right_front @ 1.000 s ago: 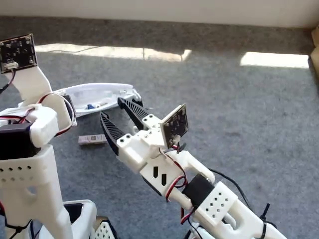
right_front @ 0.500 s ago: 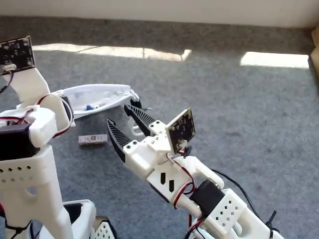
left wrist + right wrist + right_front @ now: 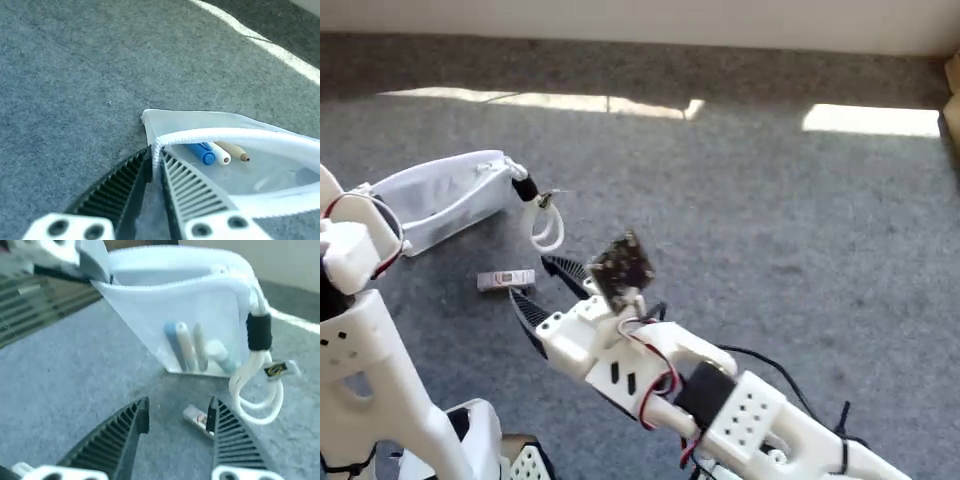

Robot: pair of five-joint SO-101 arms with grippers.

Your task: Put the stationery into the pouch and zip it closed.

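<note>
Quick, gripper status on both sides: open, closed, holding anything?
Left gripper: jaws closed on the pouch at its zipper edge.
Right gripper: jaws open, holding nothing.

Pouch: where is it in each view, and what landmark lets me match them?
High view: pouch at the left, a white cord loop on its end nearer the right gripper.
Left wrist view: pouch corner pinched in the left gripper, pens inside.
Right wrist view: pouch beyond the open right gripper, pens and cord loop showing.
Landmark: cord loop links high and right wrist views; pens link both wrist views.
</note>
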